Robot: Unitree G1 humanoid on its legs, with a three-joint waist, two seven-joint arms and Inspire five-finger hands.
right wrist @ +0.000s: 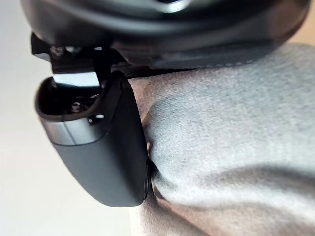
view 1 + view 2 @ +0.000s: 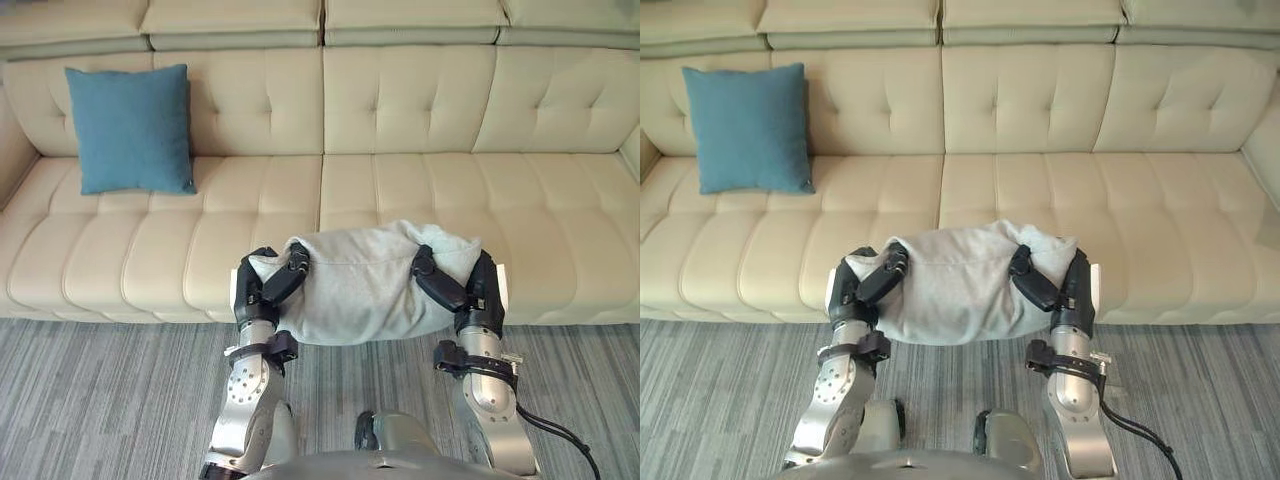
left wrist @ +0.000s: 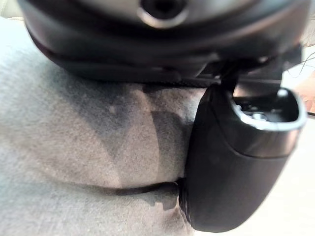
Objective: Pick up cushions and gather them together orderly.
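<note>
The grey cushion (image 2: 365, 285) hangs between the two hands, over the front edge of the sofa (image 2: 420, 130). The left hand (image 2: 255, 292) grips its left end, fingers (image 2: 290, 275) curled over the top and thumb (image 3: 231, 167) dug into the cloth. The right hand (image 2: 482, 290) clamps the right end likewise. A blue cushion (image 2: 130, 128) leans upright against the sofa's backrest, well apart at the left.
</note>
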